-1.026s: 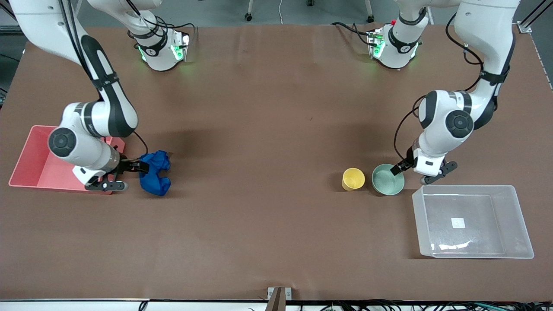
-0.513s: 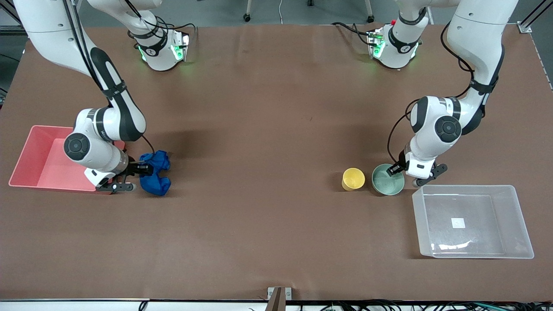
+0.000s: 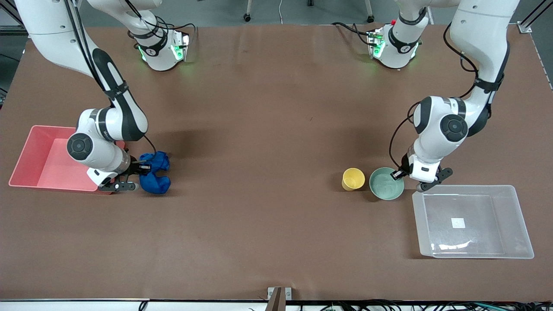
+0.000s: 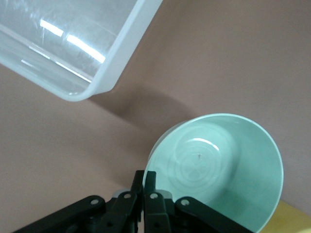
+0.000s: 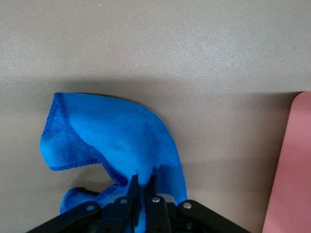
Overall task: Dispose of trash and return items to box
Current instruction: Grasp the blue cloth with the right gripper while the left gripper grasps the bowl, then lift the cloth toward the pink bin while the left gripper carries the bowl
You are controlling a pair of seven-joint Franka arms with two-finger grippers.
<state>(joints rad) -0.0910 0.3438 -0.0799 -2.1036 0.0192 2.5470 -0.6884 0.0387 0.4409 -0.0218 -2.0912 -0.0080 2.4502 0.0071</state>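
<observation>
brown paper covers the table [image 3: 268, 129], and its wide middle lies bare between the two arms, with open room nearer the front camera too. toward the right arm's end, the right gripper [image 3: 144, 166] is clenched on an edge of the blue cloth wad [image 3: 156, 175], which rests on the table just beside the pink bin [image 3: 30, 157]. toward the left arm's end, the left gripper [image 3: 396, 173] is pinched on the rim of the mint-green bowl [image 3: 386, 184], one finger inside and one outside. the yellow cup [image 3: 353, 178] stands touching or nearly touching the bowl, on the side away from the jaws, and the clear box [image 3: 471, 221] sits just beside the bowl, its corner close to the gripper. compared with a second ago, both grippers have gone from spread to clamped, the bowl has tipped slightly and shifted a little toward the front camera, and the cloth has bunched in tighter at the fingers. the left wrist view shows the fingers [image 4: 146, 187] meeting on the bowl [image 4: 218, 165] rim and the box [image 4: 116, 63] corner close above it, detail the front view hides under the wrist; the right wrist view shows the cloth [image 5: 116, 145] fold caught between the fingers [image 5: 141, 194] and the bin [image 5: 291, 165] edge alongside.
</observation>
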